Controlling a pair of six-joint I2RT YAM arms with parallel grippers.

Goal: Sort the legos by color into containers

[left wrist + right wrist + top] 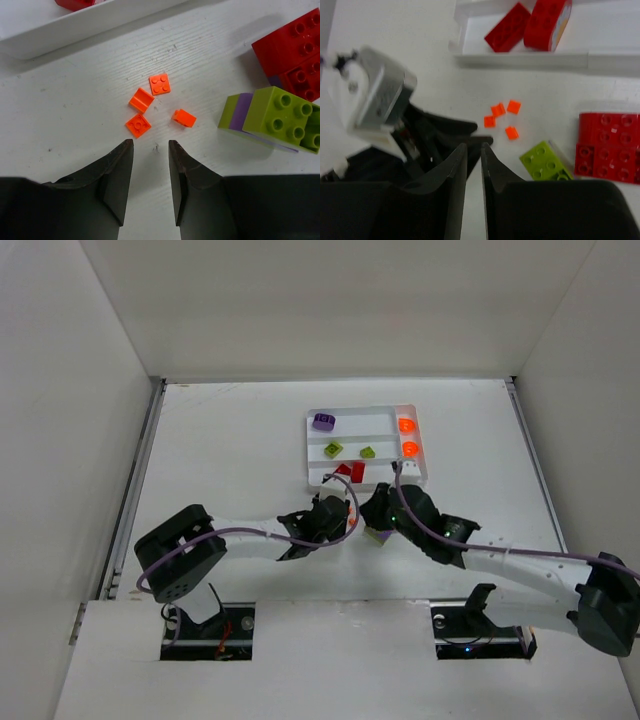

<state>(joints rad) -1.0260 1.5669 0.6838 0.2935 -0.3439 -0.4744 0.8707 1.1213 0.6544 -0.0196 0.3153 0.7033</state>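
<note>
Four tiny orange legos lie on the table just ahead of the left gripper, whose jaws stand slightly apart, empty. Right gripper nearly closed, holding nothing.

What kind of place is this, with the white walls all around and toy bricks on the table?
Most likely a robot test booth in a lab, not a home. Plain white walls box in a bare white table, two robot arms are bolted at its near edge, and the only props are small bricks and a white sorting tray.

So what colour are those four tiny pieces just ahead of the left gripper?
Bright orange, clearest in the left wrist view.
</note>
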